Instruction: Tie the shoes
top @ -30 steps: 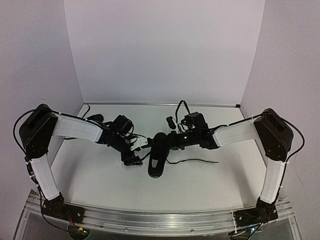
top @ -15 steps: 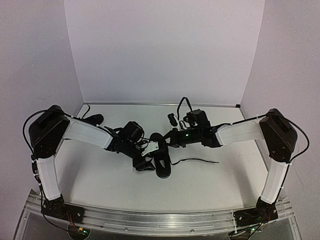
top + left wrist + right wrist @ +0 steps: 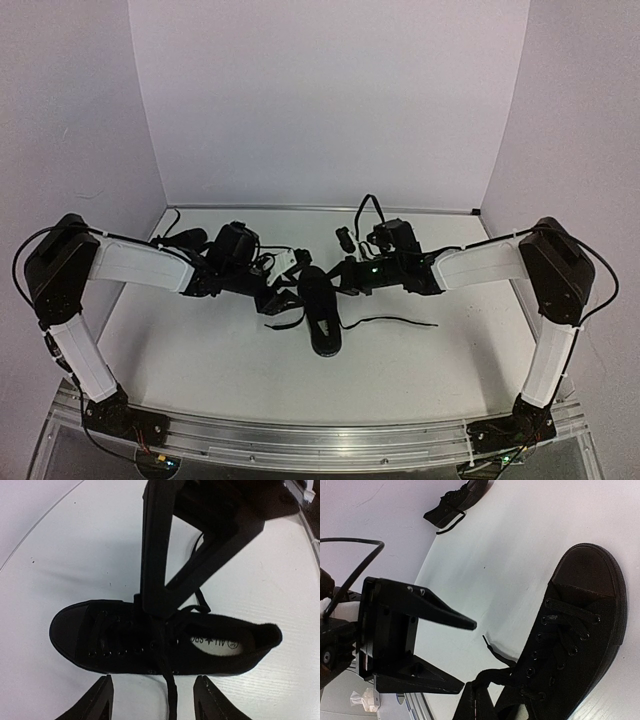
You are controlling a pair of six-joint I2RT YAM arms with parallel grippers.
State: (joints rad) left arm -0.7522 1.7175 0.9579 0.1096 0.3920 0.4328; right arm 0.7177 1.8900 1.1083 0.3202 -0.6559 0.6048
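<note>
White bench [image 3: 420,370], lilac walls, and the knot is judged barely begun. Right fingers [image 3: 152,565] are clamped shut on a lace [image 3: 495,672] by the top eyelets of the near shoe [image 3: 322,312], which is set on its sole at mid-bench. Left fingers [image 3: 102,700] are spread open just beside it, a free strand [image 3: 169,692] framed between them, unpinched. Next, that strand needs to be gripped and crossed with the held one. The second shoe [image 3: 186,238] is parked back-left.
</note>
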